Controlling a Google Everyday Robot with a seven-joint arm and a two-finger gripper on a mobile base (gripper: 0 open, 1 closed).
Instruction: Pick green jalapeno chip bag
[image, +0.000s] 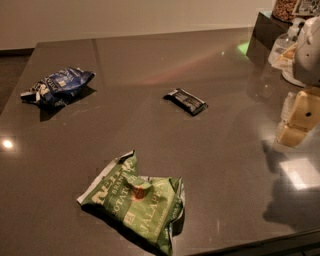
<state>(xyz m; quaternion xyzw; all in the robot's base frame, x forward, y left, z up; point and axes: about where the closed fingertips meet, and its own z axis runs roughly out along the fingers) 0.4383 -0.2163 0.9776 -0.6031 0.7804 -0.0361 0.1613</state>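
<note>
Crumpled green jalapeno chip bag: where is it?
Camera view, lower centre: the green jalapeno chip bag lies by the dark table's near edge, nearer than the black bar wrapper; gripper at far right.

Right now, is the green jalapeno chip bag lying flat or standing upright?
Lying flat: the green jalapeno chip bag rests crumpled, printed face up, on the table. The gripper is at the right edge, apart from it.

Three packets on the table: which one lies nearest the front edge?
The green chip bag, crumpled, at the near edge. The blue bag lies far left and the black bar at centre. The gripper hangs at the right, touching none.
</note>
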